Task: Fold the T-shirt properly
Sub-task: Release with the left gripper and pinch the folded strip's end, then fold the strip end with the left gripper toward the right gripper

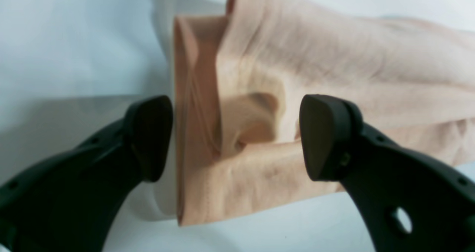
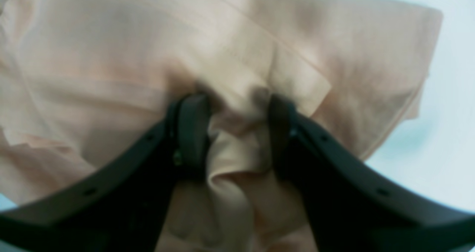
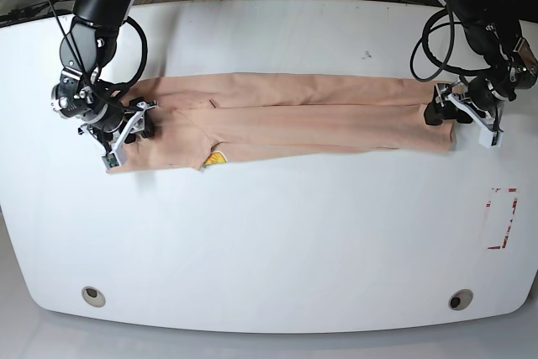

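a white table (image 3: 277,241) with rounded corners and a smooth, matte top fills the base view; two round metal fittings sit near its front edge and a red-and-white marking lies toward one end. beyond the table's far edge there is dark floor with cables.

the t-shirt (image 3: 286,115) lies on the table's far half, folded into a long narrow band running end to end. its fabric is thin, soft and peach, with shallow creases and a stitched hem; a small yellow tag shows at the band's front edge.

the left gripper (image 1: 236,137) is at one end of the shirt, its black rounded pads apart, straddling the layered edge without pinching it. the right gripper (image 2: 236,133) is at the shirt's other end, fingers clamped on a bunched fold of cloth.
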Controlling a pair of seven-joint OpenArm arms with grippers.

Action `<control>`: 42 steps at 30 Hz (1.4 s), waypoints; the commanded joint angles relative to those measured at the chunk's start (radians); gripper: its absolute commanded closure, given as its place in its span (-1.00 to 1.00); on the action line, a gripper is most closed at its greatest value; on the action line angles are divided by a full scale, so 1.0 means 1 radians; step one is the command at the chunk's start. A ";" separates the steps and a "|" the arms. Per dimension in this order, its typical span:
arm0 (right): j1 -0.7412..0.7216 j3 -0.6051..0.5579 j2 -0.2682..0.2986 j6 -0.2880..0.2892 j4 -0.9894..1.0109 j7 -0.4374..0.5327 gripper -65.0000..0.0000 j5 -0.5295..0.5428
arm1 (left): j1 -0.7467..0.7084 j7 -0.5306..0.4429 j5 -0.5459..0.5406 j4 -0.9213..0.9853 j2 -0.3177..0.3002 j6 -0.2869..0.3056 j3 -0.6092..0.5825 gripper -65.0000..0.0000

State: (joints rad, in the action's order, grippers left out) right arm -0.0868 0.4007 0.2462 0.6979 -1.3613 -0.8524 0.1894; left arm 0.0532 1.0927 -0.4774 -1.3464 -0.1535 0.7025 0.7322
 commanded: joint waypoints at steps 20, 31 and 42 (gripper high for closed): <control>-0.012 0.007 -0.014 0.000 -0.014 -0.011 0.24 -0.003 | -0.034 0.024 0.029 -0.382 -0.004 -0.004 -0.300 0.93; -0.012 0.007 -0.014 0.000 -0.016 -0.011 0.24 -0.003 | -0.060 0.063 0.022 -0.626 -0.002 -0.005 -0.636 0.93; -0.012 0.007 -0.014 0.000 -0.014 -0.011 0.24 -0.003 | 0.052 0.062 0.092 -0.548 0.168 -0.037 -0.866 0.92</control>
State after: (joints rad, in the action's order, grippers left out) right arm -0.0868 0.4057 0.2218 0.6968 -1.3651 -0.8494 0.1898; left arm 0.0696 1.1732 -0.4015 -1.9091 -0.0120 0.6868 -0.1040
